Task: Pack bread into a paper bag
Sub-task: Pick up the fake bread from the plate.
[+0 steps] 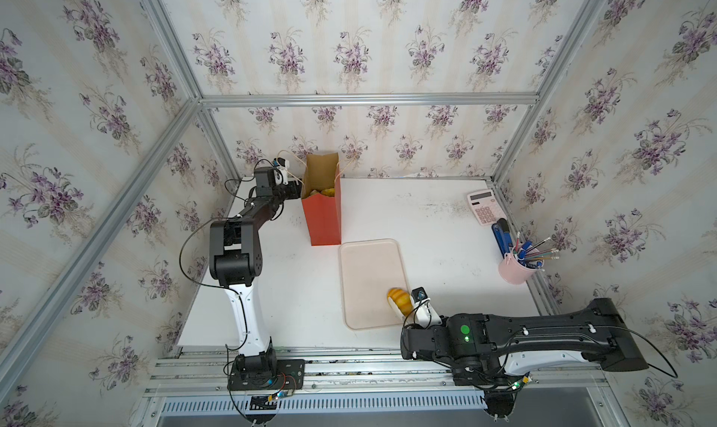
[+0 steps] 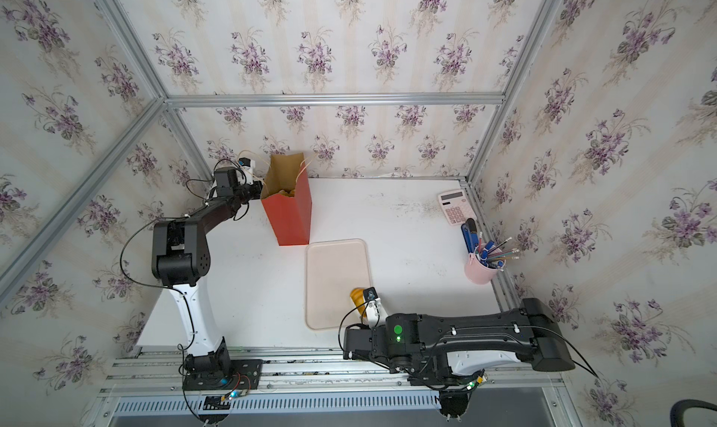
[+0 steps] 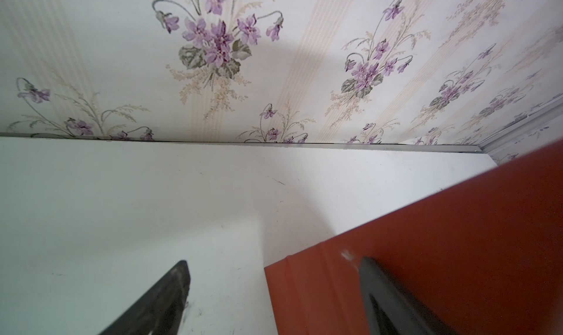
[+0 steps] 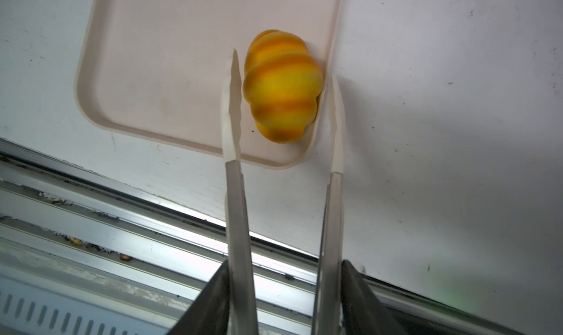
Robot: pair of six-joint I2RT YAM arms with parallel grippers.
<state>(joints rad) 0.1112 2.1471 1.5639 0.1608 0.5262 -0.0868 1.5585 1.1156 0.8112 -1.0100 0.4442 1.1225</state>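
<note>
Yellow-orange roll (image 4: 281, 86) lies on the beige tray (image 4: 167, 74), tight in the corner nearest the right arm, against the rim. In both top views the arm half hides it (image 1: 399, 301).

Only the right wrist view shows the tool clearly. The right gripper (image 4: 285, 300) clamps pale tongs (image 4: 239, 211), black fingers pressed on the outside of the tong arms. The blades stand apart at about roll width, one on each side of the roll; contact unclear. Rest of tray bare.

Red paper bag (image 1: 324, 219) stands upright, just behind the tray. A top view looks into it and shows yellow rolls in the bag (image 1: 324, 191).

Left gripper (image 3: 274, 262) is at the bag's side, spread wide. One finger is over the red wall, the other over the table (image 1: 407, 219).

Calculator (image 1: 485, 207) and pink pen cup (image 1: 516, 270) sit along the right edge.
</note>
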